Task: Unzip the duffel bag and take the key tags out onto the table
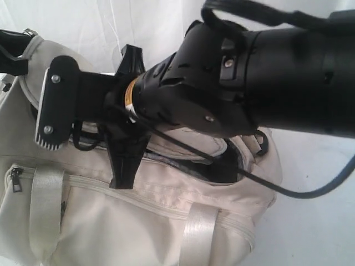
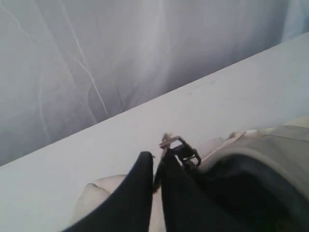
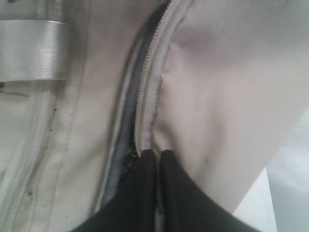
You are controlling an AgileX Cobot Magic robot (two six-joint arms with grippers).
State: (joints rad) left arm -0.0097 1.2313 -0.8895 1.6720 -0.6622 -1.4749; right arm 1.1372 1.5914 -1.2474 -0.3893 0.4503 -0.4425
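One partly open duffel bag (image 1: 138,221)

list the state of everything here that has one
bag: zip open
key tags: inside the bag, barely showing
left gripper: slightly open, by the bag's ring
right gripper: shut, tips in the zip opening beside the tags

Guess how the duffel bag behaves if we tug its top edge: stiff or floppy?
Probably floppy: the duffel bag fabric sags and creases around the open zipper, so the edge would likely follow a tug rather than hold shape. It looks unlikely to roll or tip, slumped wide on the table. The webbing strap looks smooth, perhaps slippery to pinch.
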